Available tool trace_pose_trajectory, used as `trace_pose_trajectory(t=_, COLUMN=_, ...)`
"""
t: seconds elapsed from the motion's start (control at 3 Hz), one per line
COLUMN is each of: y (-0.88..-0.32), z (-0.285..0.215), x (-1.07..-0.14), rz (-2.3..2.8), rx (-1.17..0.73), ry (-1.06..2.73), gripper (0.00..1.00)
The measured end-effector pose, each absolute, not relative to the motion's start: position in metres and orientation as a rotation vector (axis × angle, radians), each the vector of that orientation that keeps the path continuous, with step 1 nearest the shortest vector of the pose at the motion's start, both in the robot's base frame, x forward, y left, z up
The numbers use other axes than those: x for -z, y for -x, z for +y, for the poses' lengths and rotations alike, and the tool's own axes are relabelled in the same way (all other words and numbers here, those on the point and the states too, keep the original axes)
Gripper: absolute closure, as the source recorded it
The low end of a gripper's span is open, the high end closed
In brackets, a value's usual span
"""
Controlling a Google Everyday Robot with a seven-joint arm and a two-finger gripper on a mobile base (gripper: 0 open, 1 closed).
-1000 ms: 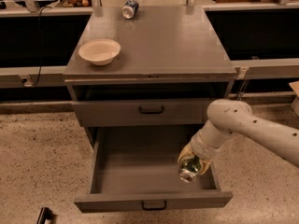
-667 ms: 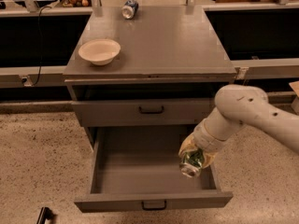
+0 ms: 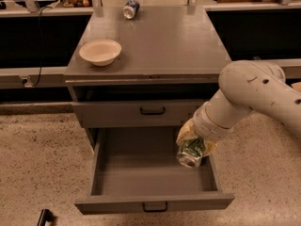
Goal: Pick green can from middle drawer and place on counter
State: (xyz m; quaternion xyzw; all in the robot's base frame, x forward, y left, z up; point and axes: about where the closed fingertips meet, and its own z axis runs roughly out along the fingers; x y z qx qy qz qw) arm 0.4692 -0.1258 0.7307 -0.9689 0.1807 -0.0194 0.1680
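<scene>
Scanning left to right: bowl (image 3: 99, 52) sits on the left part of the counter (image 3: 169, 41). Blue can (image 3: 130, 8) lies on its side near the back edge, well apart from the bowl. Neither has moved.

Drawer (image 3: 136, 168) stands pulled out below, floor bare.

Over its right side the gripper (image 3: 192, 142) is closed around the green can (image 3: 189, 153). The can hangs tilted, silver end down, and looks clear of the floor.

Change over the last second: can slightly higher, elbow of arm (image 3: 254, 91) swung up and to the right.

Judgement: grasp is holding and the lift is under way, so the pick is essentially done. Remaining: clear the counter's front edge, then set the can down on the open area right of the bowl.
</scene>
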Motion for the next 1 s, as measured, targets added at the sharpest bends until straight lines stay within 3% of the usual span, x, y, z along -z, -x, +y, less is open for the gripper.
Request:
trace_pose_trajectory(t=0.33, y=-0.492, z=-0.128, x=-0.737, rz=0.507, rx=0.045, ry=2.794, gripper=1.0)
trace_pose_trajectory(t=1.0, y=-0.593, z=-0.125, x=-0.777, rz=0.368, rx=0.071, ry=2.942, gripper=1.0)
